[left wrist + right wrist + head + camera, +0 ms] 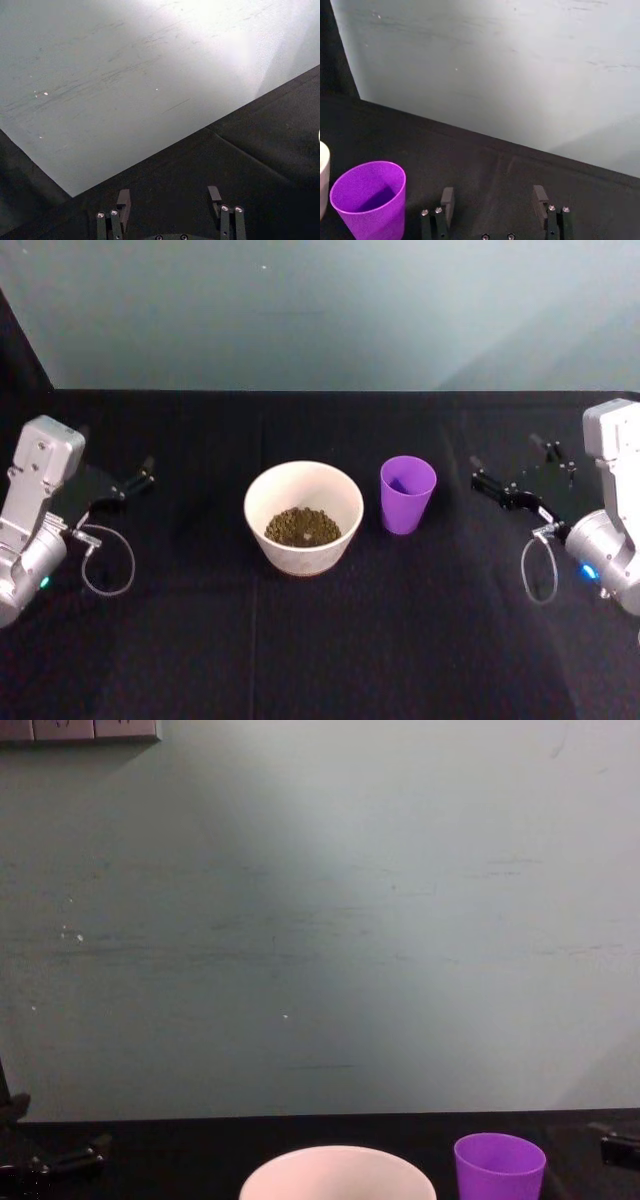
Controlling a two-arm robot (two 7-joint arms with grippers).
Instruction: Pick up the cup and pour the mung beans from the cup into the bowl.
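While cup [407, 494] stands beside bowl [303, 516] | right hand [487, 485] apart, open

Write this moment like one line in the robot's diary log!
cup: upright, looks empty, right of bowl | bowl: holds mung beans | left gripper: open, parked left | right gripper: open, right of cup

A black-draped table [320, 640] meets a scuffed, pale grey-green wall [320, 920].

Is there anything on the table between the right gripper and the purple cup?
No. In the head view only bare black table cloth lies between the right gripper and the cup; its jaws are open.
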